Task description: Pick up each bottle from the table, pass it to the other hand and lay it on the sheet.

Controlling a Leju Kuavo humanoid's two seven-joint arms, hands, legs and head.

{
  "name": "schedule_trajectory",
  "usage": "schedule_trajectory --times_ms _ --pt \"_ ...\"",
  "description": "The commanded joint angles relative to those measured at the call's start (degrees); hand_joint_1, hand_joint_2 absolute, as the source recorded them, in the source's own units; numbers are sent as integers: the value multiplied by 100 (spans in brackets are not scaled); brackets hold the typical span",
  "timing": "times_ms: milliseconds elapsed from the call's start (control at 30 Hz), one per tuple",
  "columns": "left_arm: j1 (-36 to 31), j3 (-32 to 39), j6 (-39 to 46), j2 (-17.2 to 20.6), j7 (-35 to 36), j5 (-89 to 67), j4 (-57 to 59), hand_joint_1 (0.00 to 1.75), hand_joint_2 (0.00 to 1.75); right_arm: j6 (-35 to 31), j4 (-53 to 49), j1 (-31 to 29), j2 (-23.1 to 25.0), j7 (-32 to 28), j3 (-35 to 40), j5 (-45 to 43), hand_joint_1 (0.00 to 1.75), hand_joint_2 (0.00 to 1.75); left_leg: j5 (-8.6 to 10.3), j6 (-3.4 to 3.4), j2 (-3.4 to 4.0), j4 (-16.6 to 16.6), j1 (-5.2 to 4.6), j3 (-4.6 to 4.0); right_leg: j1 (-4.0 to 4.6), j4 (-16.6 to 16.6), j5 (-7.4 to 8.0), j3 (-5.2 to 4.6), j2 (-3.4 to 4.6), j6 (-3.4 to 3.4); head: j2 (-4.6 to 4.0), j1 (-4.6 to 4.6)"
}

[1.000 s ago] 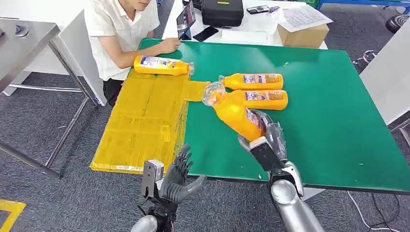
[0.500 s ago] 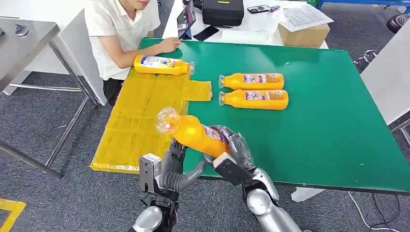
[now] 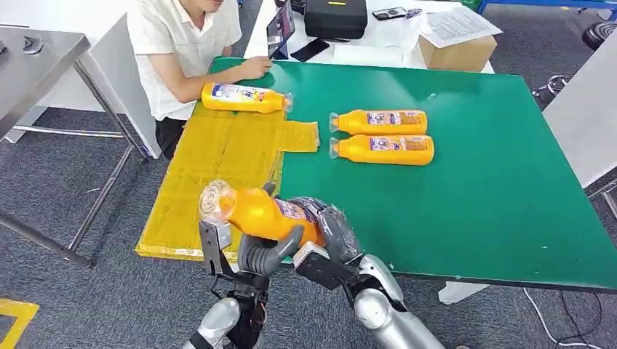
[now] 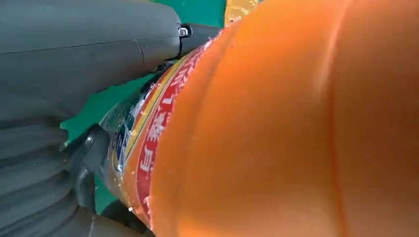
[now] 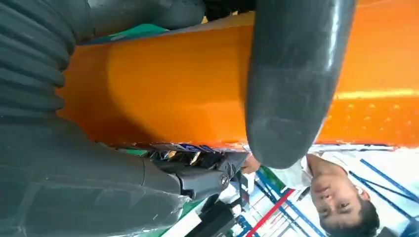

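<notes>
My right hand (image 3: 331, 229) gripped the label end of an orange bottle (image 3: 255, 211), fingers wrapped round it, holding it on its side above the near edge of the green table (image 3: 495, 182), cap end over the yellow sheet (image 3: 211, 174). My left hand (image 3: 265, 251) cupped the bottle from below, thumb curled up against its body. Two bottles (image 3: 382, 134) lay side by side on the table, and one bottle (image 3: 244, 97) lay at the sheet's far end beside a seated person (image 3: 182, 43).
</notes>
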Motion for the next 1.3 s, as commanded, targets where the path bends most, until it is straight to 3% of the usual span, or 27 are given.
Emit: schedule_trajectory --times_ms 33,67,333,433,500,567,667,700,733,767,800,867,1033,1167,1267,1300 --pt "-137 97 -407 -31 39 209 72 175 175 61 279 -319 33 -179 434 -224 0 175 -13 -12 16 -2 5 29 5 -3 -7 25 20 -12 0 0" --pt "-118 131 -403 -31 -11 200 10 175 175 53 229 -298 10 -207 453 -223 0 0 -10 -9 14 -2 5 20 5 -2 -4 16 17 -10 0 -2" --pt "-51 556 20 -64 -414 52 -405 175 175 -328 -148 147 -157 -590 329 -150 0 0 -10 -10 5 -1 6 18 6 -3 -7 16 8 -10 0 0" --pt "-150 916 818 -51 -635 -287 -442 175 175 -972 -297 653 -227 -815 146 212 0 0 -5 -8 -7 -3 7 11 7 -7 -5 12 -5 -8 0 0" --pt "-537 926 1718 83 -749 -965 355 175 175 -1740 -305 1052 -184 -1008 -155 501 0 0 -4 -11 -23 -8 10 19 9 -14 -9 23 -20 -10 0 0" --pt "-808 1070 1876 121 -1285 -1611 1004 175 175 -2505 -326 1322 -49 -1189 -772 1114 0 0 0 -9 -25 -14 6 23 5 -16 -7 27 -23 -10 0 4" --pt "-778 1139 1817 109 -1291 -1693 960 175 175 -2500 -318 1259 -102 -1200 -777 1075 0 0 -1 -9 -10 -9 2 12 2 -9 -4 11 -7 -8 0 -2" --pt "-775 1422 1958 32 -1288 -2764 1143 175 175 -2505 -613 1552 388 -1395 -1872 2174 0 0 -5 -11 -10 -8 7 19 6 -11 -6 22 -5 -11 0 -2" --pt "-676 2232 1958 -279 -1105 -4705 1201 175 175 -2505 -1018 1771 1084 -1889 -3280 3096 0 0 -9 -12 -6 -7 6 25 6 -11 -8 28 0 -12 0 0" --pt "-624 2581 1958 -355 -1032 -5540 1154 175 175 -2505 -1522 1766 1301 -1889 -4052 3381 0 0 -4 -8 0 -7 1 11 1 -5 -4 10 3 -8 0 0" --pt "-528 3054 1958 -467 -753 -6995 1115 175 175 -2505 -1869 1668 1397 -1889 -4784 2880 0 0 -9 -13 6 1 0 13 -1 7 -8 6 9 -13 0 0" --pt "-409 2950 1958 -298 -336 -7537 1075 175 175 -2505 -2092 1569 1226 -1889 -5201 1973 0 0 -4 -9 9 7 -6 -7 -6 16 -3 -18 10 -8 0 2" --pt "-499 2189 1907 143 809 -8549 1444 175 175 -2505 -1614 1676 866 -1814 -4677 1356 0 0 -8 -8 -28 -12 5 43 5 -28 -10 52 -21 -8 0 4" --pt "-635 1700 1292 311 1583 -9191 1569 175 175 -2505 -1481 1659 812 -1667 -4443 1333 0 0 -11 -12 25 -7 -5 18 -5 -7 0 10 24 -11 0 4" --pt "-803 1522 899 339 1926 -9310 1828 173 175 -2505 -1449 1637 662 -1558 -4214 1099 0 0 -6 -12 1 -6 -1 18 -2 -10 -2 15 5 -9 0 4" --pt "-854 1512 875 349 1983 -9319 1911 164 175 -2505 -1451 1626 623 -1526 -4155 1056 0 0 -1 -7 2 -6 -5 6 -6 -10 3 1 9 -1 0 4"
